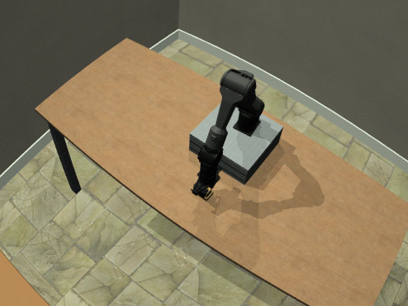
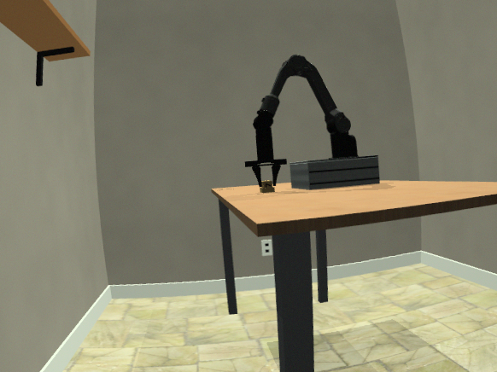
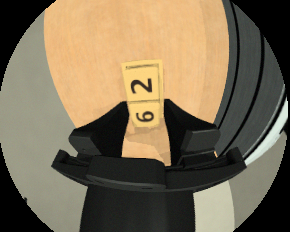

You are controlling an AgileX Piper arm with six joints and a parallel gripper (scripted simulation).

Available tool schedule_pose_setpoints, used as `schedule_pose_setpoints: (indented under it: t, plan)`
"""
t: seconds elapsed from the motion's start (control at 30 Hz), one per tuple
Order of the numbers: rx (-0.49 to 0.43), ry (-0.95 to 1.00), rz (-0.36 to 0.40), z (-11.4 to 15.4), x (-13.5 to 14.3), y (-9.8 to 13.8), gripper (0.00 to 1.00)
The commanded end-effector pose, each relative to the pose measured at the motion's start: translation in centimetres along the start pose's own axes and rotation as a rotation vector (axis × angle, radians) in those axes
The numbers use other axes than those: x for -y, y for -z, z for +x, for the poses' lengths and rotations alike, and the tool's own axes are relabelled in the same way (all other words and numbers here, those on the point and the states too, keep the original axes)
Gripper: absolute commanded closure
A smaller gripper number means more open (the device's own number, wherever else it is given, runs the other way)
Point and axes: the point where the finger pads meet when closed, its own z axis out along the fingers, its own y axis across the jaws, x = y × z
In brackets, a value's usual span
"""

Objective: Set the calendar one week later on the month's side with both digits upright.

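A small yellow calendar tray (image 3: 161, 75) (image 2: 261, 191) stands on the table. Two yellow cubes sit in it side by side. In the wrist view the farther cube (image 3: 141, 86) shows a 2 on top and the nearer cube (image 3: 145, 116) shows a 6, both turned sideways. In the exterior view a dark mark shows on a cube's side, too small to read. My gripper (image 1: 202, 191) (image 2: 267, 185) (image 3: 145, 107) points down and is open, its fingertips on either side of the cubes, near where they meet, with gaps left. The calendar's month side is not readable; in the top view the gripper hides most of the calendar.
The arm's grey base block (image 1: 259, 151) (image 2: 342, 174) (image 3: 246, 75) stands on the wooden table (image 1: 116, 95) (image 2: 342, 206), close beside the calendar. The table's long edge lies on the calendar's other side. A wall shelf (image 2: 47, 26) hangs far off.
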Motion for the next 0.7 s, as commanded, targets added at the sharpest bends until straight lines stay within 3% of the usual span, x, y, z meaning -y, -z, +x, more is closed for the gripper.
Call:
schedule_pose_setpoints:
  t: [0.0, 0.27, 0.3, 0.67]
  plan:
    - [0.000, 0.001, 0.003, 0.03, 0.13, -0.07, 0.39]
    - [0.000, 0.001, 0.003, 0.03, 0.13, -0.07, 0.39]
    - [0.000, 0.001, 0.003, 0.03, 0.13, -0.07, 0.64]
    - [0.000, 0.001, 0.003, 0.03, 0.13, -0.07, 0.64]
